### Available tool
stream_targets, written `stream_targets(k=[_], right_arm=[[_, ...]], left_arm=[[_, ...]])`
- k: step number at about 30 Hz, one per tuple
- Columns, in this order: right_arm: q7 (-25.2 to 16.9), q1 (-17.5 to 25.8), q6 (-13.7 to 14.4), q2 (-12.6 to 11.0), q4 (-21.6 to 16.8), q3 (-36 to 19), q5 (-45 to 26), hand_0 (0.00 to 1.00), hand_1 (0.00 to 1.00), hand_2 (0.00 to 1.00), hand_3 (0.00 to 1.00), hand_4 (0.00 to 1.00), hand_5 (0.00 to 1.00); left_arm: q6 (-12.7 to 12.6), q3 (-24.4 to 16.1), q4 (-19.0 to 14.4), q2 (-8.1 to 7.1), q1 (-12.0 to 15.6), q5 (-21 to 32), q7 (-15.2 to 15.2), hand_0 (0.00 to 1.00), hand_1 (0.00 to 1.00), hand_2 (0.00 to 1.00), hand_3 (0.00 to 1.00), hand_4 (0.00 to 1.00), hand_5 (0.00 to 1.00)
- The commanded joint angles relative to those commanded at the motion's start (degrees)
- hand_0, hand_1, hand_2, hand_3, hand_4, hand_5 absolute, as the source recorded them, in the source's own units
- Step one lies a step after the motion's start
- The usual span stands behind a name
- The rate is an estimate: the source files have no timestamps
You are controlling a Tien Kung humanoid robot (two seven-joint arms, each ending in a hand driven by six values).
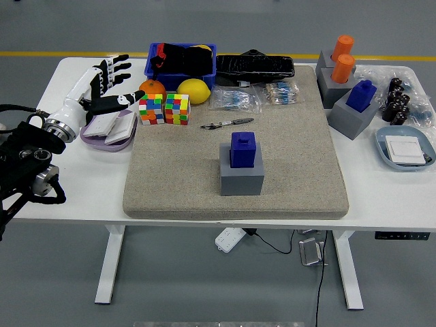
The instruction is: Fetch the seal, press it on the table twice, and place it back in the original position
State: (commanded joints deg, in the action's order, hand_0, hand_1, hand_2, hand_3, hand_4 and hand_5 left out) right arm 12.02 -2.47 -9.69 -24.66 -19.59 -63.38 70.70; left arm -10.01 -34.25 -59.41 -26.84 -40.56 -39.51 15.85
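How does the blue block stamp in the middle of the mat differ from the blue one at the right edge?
The middle blue block seal sits upright and square on its grey base, alone at the felt mat's centre. The right blue block seal stands turned at an angle on its grey base, at the mat's edge beside two orange cylinder seals. Both have blue tops and grey bases.

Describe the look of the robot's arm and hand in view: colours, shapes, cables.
Only the left arm shows: bulky black segments with round joints, a silver metal ring, and black cables looping beside it. A white forearm section with a silver cuff leads to the left hand, which has a white palm and black fingers with white joint bands.
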Motion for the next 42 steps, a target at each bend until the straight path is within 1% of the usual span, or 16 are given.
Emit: stream_targets(k=[2,11,12,18,25,31,42], right_arm=[[0.0,0.1,0.0,0.1,0.0,-0.1,0.1,0.930,0.778,0.784,0.791,0.820,0.482],[-0.3,0.9,-0.4,0.7,-0.2,-1.5,0.7,0.930,0.778,0.784,0.793,0.821,0.483],[-0.3,1.0,-0.5,0.7,-0.3,-1.6,0.7,0.931,0.778,0.785,0.793,0.823,0.483],[-0.3,1.7,-0.6,1.0,-0.2,-2.8,1.1,0.931,0.778,0.784,0.792,0.824,0.483],[-0.3,2.6,-0.6,1.3,-0.5,-4.0,1.6,0.931,0.778,0.784,0.792,0.825,0.483],[-0.3,3.2,-0.5,1.4,-0.7,-4.8,1.9,0.931,0.780,0.784,0.794,0.826,0.481],[-0.2,3.8,-0.4,1.7,-0.8,-5.5,2.0,0.931,0.779,0.785,0.793,0.830,0.475]], left_arm=[[0.2,0.3,-0.3,0.12,0.1,0.2,-0.1,0.881,0.845,0.855,0.902,0.896,0.053],[2.3,2.6,-3.6,1.77,0.9,-0.3,-1.2,0.881,0.842,0.849,0.902,0.904,0.051],[2.5,2.7,-3.8,1.87,0.9,-0.5,-1.4,0.883,0.838,0.841,0.905,0.925,0.048],[3.3,4.5,-4.4,2.95,1.5,-0.5,-2.0,0.881,0.835,0.834,0.905,0.929,0.051],[3.3,5.5,-4.5,3.95,2.1,0.2,-1.9,0.881,0.833,0.828,0.905,0.933,0.053],[2.9,5.4,-4.8,4.64,3.0,0.4,-1.6,0.879,0.830,0.827,0.904,0.937,0.049],[2.7,6.6,-4.5,5.49,4.1,1.6,-1.4,0.878,0.825,0.823,0.902,0.944,0.040]])
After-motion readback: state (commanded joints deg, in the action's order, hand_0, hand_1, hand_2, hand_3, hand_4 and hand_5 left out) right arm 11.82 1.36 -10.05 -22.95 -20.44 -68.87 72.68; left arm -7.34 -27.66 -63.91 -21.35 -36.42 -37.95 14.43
